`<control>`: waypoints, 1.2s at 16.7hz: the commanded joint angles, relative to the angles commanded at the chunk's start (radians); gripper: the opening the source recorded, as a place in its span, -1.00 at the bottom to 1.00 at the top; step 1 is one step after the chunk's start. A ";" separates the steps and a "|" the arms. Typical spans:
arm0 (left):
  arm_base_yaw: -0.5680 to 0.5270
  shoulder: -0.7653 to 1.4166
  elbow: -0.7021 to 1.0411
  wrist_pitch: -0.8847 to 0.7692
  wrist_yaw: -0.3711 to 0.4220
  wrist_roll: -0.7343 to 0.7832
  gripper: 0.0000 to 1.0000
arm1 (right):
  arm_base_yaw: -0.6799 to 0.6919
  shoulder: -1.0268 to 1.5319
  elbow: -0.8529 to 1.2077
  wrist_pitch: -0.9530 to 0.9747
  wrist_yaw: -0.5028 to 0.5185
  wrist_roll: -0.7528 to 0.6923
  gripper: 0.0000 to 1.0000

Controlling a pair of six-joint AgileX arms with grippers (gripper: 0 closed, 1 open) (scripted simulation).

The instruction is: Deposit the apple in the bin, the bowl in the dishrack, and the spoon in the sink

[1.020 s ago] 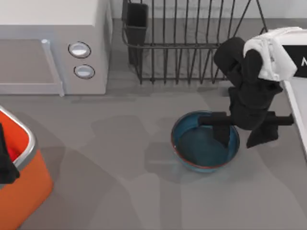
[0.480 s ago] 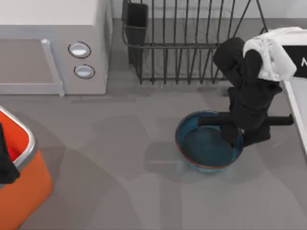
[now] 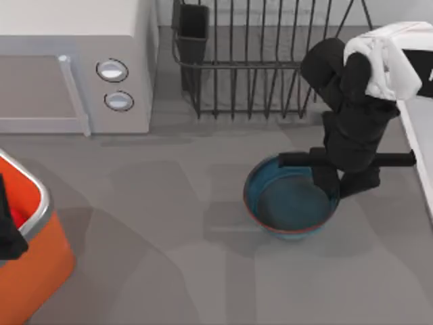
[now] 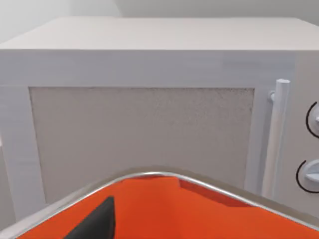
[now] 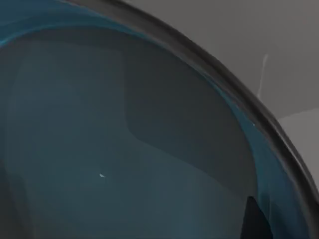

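One microwave [image 3: 74,64], two knobs. One dishrack [image 3: 270,61] at the back. One bin [image 3: 30,250], far left; my left gripper [image 3: 8,230] parked over it, fingers unreadable. One bowl [image 3: 287,203], centre-right on the table [image 3: 169,217]; my right gripper [image 3: 335,186] pinches its right rim.

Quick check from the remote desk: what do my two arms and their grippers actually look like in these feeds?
The right arm is built of bulky matte black segments with a white casing near its upper end; a black bar crosses its wrist above the right gripper, which is black too. The left gripper shows as a plain black shape at the table's left edge. No cables or clear markings are visible.
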 joint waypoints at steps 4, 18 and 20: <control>0.000 0.000 0.000 0.000 0.000 0.000 1.00 | -0.001 -0.044 0.132 -0.200 0.000 -0.002 -1.00; 0.000 0.000 0.000 0.000 0.000 0.000 1.00 | 0.109 -0.159 0.182 -0.075 0.188 -0.082 -1.00; 0.000 0.000 0.000 0.000 0.000 0.000 1.00 | 0.171 -0.207 0.165 0.052 0.300 -0.126 -1.00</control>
